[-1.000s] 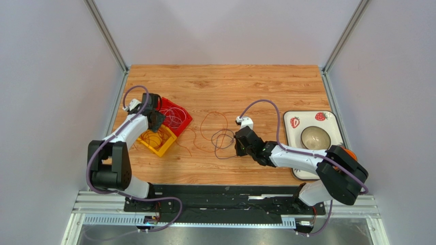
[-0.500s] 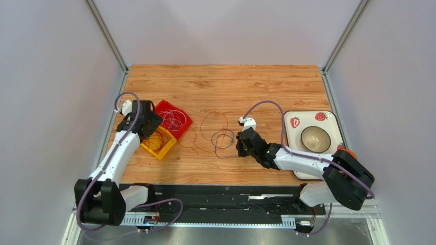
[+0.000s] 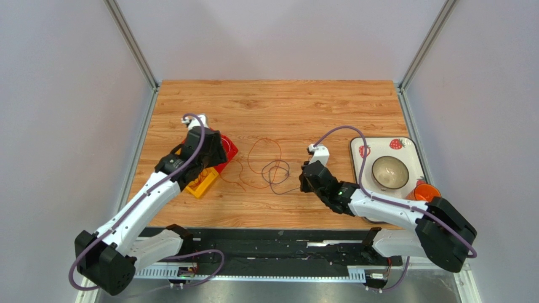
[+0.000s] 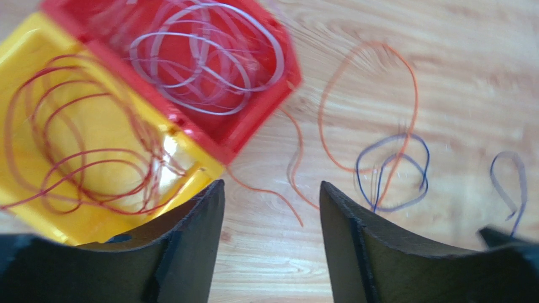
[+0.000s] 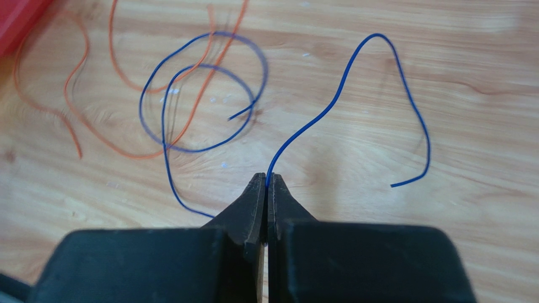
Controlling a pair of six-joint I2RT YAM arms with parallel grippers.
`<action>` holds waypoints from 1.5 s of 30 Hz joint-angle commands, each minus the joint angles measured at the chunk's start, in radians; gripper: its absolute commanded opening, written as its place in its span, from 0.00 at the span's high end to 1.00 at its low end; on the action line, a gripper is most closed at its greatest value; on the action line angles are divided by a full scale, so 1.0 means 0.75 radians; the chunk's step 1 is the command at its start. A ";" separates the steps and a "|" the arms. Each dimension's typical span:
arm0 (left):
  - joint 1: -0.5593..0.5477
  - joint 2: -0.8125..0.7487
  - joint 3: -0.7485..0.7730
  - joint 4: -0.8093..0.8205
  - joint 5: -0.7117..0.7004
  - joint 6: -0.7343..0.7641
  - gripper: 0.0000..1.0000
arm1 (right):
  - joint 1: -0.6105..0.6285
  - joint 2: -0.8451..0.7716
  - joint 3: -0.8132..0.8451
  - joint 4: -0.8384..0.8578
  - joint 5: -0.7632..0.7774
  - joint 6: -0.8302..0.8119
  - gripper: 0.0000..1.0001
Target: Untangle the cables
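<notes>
My right gripper [image 5: 267, 181] is shut on a thin blue cable [image 5: 354, 69] that arcs up and ends loose at the right. It sits just right of the tangle [image 3: 276, 170] in the top view, where the gripper [image 3: 304, 184] is low over the table. A blue coil [image 5: 202, 95] overlaps an orange cable [image 5: 126, 82]. My left gripper [image 4: 271, 186] is open and empty above the trays. The orange loop [image 4: 367, 107] and blue coil [image 4: 392, 170] lie ahead of it to the right. In the top view it [image 3: 212, 161] hovers over the trays.
A red tray [image 4: 269, 101] holds pale lilac cables [image 4: 209, 57]; a yellow tray [image 4: 120, 218] next to it holds dark red cables [image 4: 82, 151]. A strawberry plate [image 3: 405, 146] with a bowl [image 3: 389, 170] and an orange object [image 3: 427, 191] sit at the right.
My left arm has swung from the trays' left side to above them, toward the tangle. My right gripper has moved slightly right and up, still shut on a blue cable.
</notes>
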 commanded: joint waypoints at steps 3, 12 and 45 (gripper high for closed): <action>-0.220 0.213 0.061 0.172 0.045 0.204 0.39 | -0.002 -0.266 -0.084 -0.235 0.527 0.356 1.00; -0.486 0.461 0.055 0.335 0.012 0.171 0.45 | -0.019 -0.467 0.159 -0.538 0.616 0.025 1.00; -0.673 -0.018 -0.179 0.313 -0.350 0.177 0.49 | -0.021 -0.473 1.027 -0.550 0.174 -0.330 1.00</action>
